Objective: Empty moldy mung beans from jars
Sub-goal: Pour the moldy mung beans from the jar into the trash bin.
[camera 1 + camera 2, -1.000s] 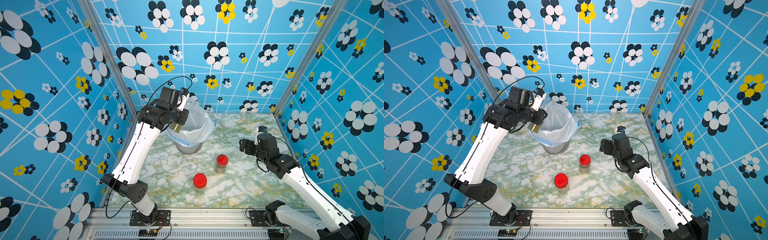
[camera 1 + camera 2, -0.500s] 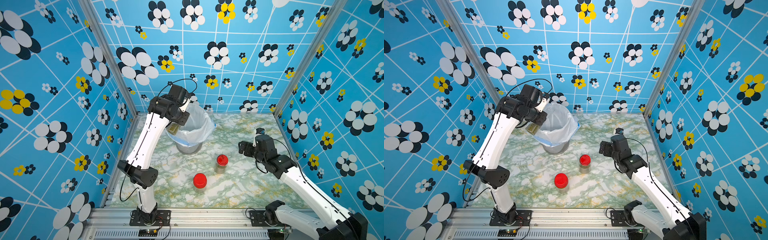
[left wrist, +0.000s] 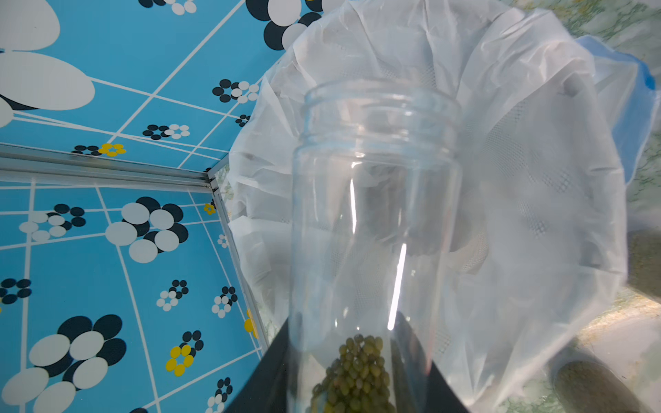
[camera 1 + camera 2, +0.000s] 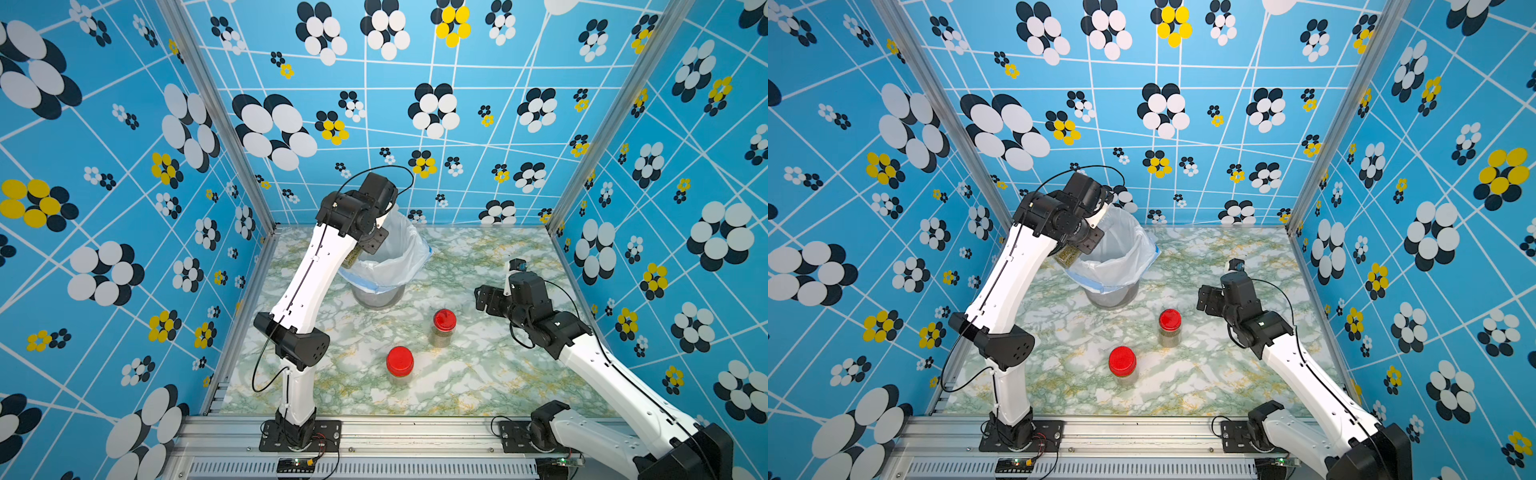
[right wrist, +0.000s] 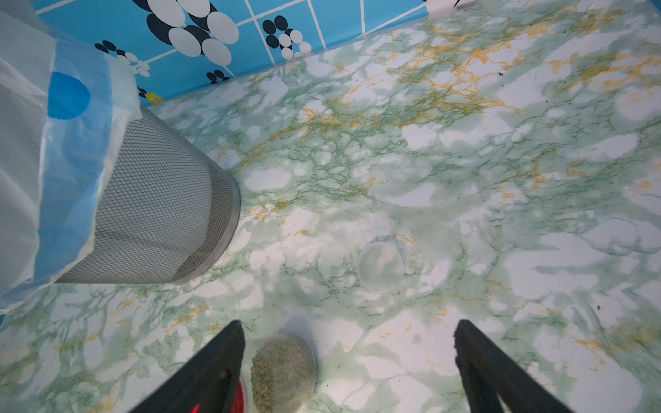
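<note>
Left jaws pinch the open tall jar (image 3: 375, 214) near its base, mouth aimed at the bin (image 4: 378, 293) for pouring (beans (image 3: 354, 375) not yet out); right jaws, spread, hover near a lidded jar (image 4: 443, 329).

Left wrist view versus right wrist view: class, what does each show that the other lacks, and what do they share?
Only the left wrist: the lidless tall jar, its mung beans gathered near the base. Only the right wrist: the open right gripper, holding nothing, and a clear disc lying flat. Both: the white bag and the marbled table.
</note>
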{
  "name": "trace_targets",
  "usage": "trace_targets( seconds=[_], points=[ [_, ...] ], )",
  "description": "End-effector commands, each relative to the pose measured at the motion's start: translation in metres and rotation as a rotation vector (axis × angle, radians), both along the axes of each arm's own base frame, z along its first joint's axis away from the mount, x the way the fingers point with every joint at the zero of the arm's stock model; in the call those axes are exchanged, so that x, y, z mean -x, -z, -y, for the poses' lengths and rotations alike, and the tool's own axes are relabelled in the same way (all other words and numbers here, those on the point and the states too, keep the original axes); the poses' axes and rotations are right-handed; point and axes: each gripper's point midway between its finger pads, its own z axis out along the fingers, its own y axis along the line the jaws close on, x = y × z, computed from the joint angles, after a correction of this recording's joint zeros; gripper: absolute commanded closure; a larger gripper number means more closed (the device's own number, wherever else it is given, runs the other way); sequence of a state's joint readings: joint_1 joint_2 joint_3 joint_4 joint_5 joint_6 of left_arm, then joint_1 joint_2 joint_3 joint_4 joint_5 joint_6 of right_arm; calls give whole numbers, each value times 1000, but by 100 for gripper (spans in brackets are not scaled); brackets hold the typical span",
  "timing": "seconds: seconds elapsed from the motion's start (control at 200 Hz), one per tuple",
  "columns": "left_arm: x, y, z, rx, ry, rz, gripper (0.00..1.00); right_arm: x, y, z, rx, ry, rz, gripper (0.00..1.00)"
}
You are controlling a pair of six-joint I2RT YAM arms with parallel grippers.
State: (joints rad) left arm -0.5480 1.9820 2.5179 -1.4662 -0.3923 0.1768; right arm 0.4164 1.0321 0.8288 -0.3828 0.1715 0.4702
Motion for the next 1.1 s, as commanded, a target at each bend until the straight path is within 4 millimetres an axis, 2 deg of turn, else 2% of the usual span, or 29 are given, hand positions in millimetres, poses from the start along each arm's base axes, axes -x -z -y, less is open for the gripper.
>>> trace_targets(
  seconds=[0.0,0.155,0.285,0.425,0.585,0.695,0.929,1.094],
  points=[
    [-3,-9,-11,-125,-22,53,83,3,1,-2,-13,-22,1,6],
    [-11,-11,-13,-212,-39,92,83,6,2,-3,-25,-26,-2,7],
    [-18,-14,-22,-389,-33,126,83,8,2,-2,-28,-19,0,7],
    [-14,-20,-29,-415,-14,128,83,8,3,-1,-24,-18,-4,7],
    [-2,-19,-31,-503,52,105,82,6,3,-2,-27,-19,-7,7],
    [-2,-21,-35,-539,51,107,82,5,3,-5,-39,-25,-10,7],
    [-16,-17,-29,-737,79,124,82,8,4,-5,-42,-30,-16,7],
    [-24,-5,-23,-869,120,100,82,11,4,-2,-32,-24,-14,8]
  ],
)
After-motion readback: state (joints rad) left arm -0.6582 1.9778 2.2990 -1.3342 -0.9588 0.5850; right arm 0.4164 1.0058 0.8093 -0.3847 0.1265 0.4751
